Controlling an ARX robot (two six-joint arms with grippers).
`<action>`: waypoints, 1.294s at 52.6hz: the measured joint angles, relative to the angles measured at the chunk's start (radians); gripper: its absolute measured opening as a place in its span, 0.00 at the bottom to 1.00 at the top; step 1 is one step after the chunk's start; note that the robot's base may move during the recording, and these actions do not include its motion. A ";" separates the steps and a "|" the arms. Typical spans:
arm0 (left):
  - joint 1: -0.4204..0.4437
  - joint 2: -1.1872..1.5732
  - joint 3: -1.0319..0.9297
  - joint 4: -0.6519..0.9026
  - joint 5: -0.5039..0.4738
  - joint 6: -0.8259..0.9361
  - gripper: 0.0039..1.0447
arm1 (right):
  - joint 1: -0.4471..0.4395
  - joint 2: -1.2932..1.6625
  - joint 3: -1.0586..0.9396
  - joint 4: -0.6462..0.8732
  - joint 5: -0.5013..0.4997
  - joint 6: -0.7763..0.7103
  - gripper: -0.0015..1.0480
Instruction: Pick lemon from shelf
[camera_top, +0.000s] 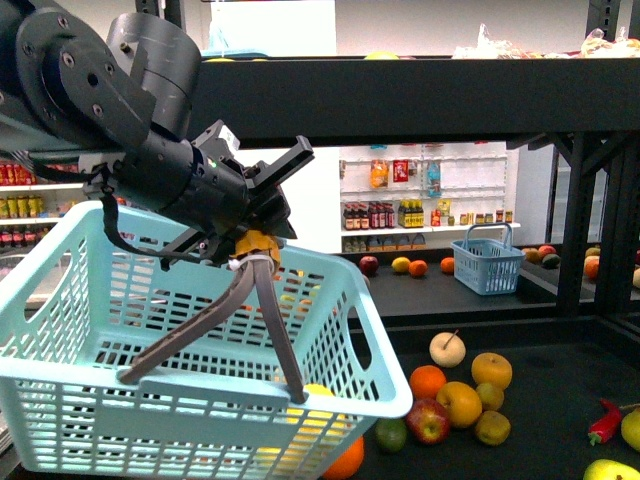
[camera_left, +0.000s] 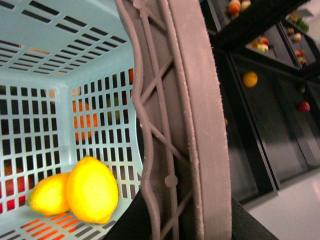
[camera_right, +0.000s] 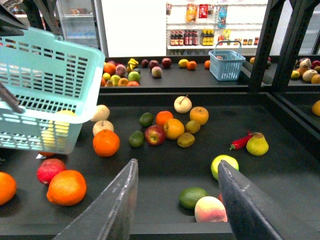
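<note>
Lemon: firm, light, smooth-skinned; grip across its middle. Left claw pinches basket handle; right claw is spread.

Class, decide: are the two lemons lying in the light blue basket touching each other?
Touching. In the left wrist view the larger lemon presses against the smaller lemon on the basket floor, with no gap between them.

The left arm reaches in from the upper left, its wrist angled downward to the right, the left gripper clamped around a grey handle. The right gripper hovers with jaws spread wide, holding nothing.
</note>
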 joint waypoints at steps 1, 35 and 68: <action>0.000 0.000 -0.003 0.011 -0.004 -0.003 0.15 | 0.000 0.000 0.000 0.000 0.000 0.000 0.53; 0.211 -0.072 -0.065 0.082 -0.391 -0.390 0.14 | 0.000 0.000 0.000 0.000 0.000 0.000 0.93; 0.438 -0.267 -0.365 0.266 -0.466 -0.679 0.14 | 0.000 0.000 0.000 0.000 0.000 0.000 0.93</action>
